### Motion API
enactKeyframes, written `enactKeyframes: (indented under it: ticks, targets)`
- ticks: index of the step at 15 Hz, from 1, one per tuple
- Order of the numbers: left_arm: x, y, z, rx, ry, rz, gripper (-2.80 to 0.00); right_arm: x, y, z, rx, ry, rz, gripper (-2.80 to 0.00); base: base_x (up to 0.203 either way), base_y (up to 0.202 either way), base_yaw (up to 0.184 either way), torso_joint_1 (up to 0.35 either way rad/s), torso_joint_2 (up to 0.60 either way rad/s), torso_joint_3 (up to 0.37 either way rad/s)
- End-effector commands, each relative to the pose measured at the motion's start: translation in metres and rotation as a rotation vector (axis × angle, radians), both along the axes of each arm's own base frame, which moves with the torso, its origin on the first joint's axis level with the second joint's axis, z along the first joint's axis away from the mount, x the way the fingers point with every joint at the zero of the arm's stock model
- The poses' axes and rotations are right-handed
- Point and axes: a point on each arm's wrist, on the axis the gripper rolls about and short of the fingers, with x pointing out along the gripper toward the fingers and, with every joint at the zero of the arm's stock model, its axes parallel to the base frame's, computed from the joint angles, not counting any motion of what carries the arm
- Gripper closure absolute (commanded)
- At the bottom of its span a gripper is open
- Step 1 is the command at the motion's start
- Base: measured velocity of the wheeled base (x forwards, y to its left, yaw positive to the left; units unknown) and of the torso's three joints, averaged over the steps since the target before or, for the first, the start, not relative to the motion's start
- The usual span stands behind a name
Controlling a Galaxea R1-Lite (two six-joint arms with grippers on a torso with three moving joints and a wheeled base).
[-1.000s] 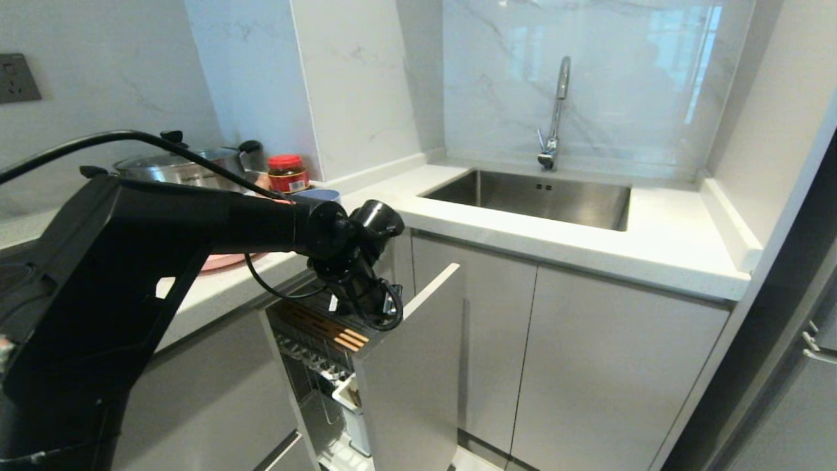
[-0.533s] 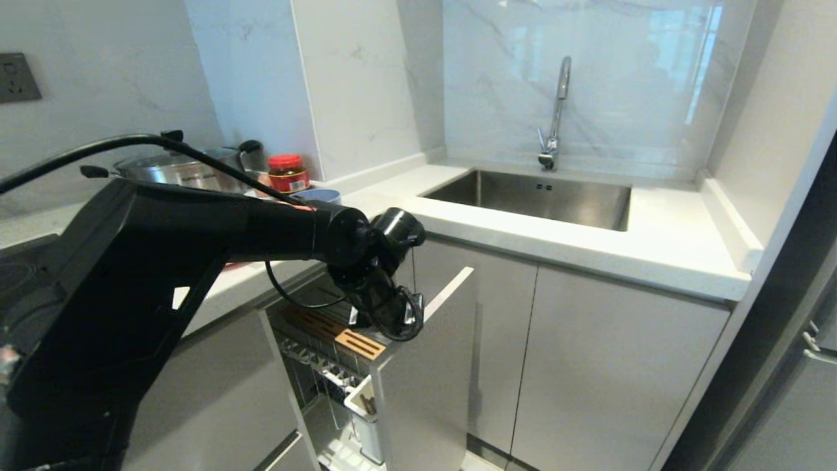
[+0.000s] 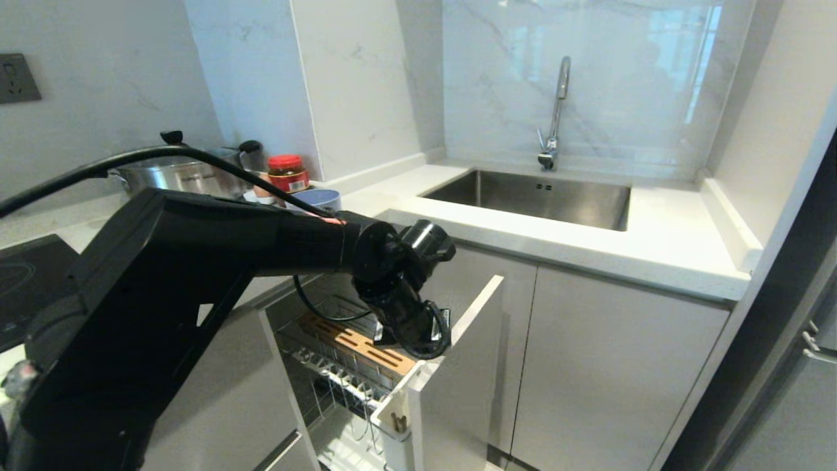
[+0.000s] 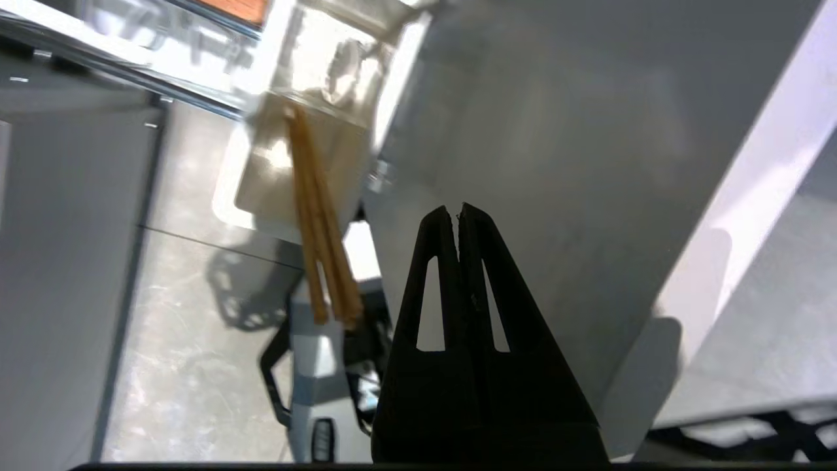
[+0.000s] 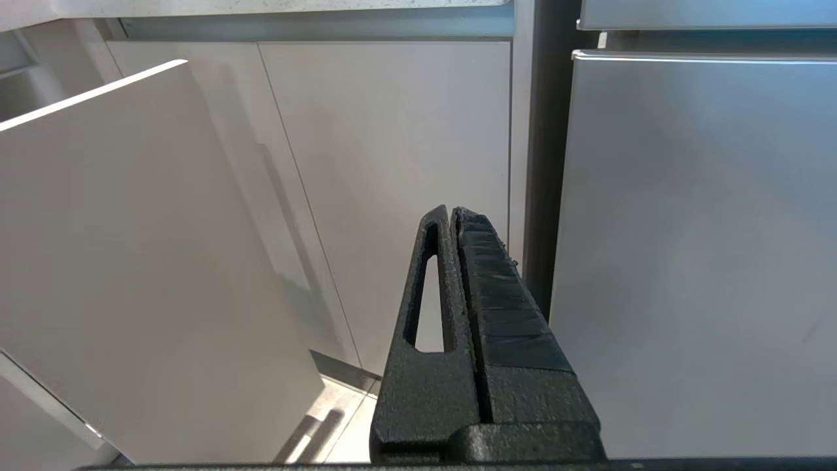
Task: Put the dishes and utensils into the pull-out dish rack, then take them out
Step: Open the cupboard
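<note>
Two closed grippers: left gripper (image 4: 456, 210), jaws pressed together holding nothing, behind the narrow grey cabinet front panel (image 3: 467, 386) of the chrome wire pull-out dish rack (image 3: 340, 376). Light wooden chopsticks (image 4: 317, 222) stand in its white plastic utensil cup (image 3: 392, 413), at 7 o'clock from the arm's wrist. Pale-blue matte bowl (image 3: 320, 196) on white countertop (image 3: 654, 252), 11 o'clock. Right gripper (image 5: 454, 212) jaws together, empty, facing grey cabinet doors (image 5: 392, 163).

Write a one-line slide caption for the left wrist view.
Shut left tool beside the grey front panel of the pull-out rack, chopsticks standing in its white cup.
</note>
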Motion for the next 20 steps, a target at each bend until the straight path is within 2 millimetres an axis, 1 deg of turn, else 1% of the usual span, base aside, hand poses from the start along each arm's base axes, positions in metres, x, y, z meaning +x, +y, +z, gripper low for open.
enactKeyframes:
  ticks: [1,5,12,20]
  targets:
    - [-0.006,-0.008,-0.002,-0.022,0.028,-0.024,0.00,0.000,0.000,0.000,0.000,-0.003,0.000,0.00,0.000,0.000,0.000,0.000,0.00,0.000]
    - [-0.015,-0.019,0.000,-0.082,0.071,-0.065,0.00,0.000,0.000,0.000,0.000,-0.003,0.000,0.00,0.000,0.000,0.000,0.000,0.00,0.000]
    - [-0.025,-0.028,0.004,-0.202,0.170,-0.113,0.00,0.000,0.000,0.000,0.000,-0.003,0.000,0.00,0.000,0.000,0.000,0.000,0.00,0.000]
    - [-0.028,-0.034,0.000,-0.213,0.192,-0.131,0.00,0.000,0.000,0.000,0.000,-0.003,0.000,0.00,0.000,0.000,0.000,0.000,0.00,0.000]
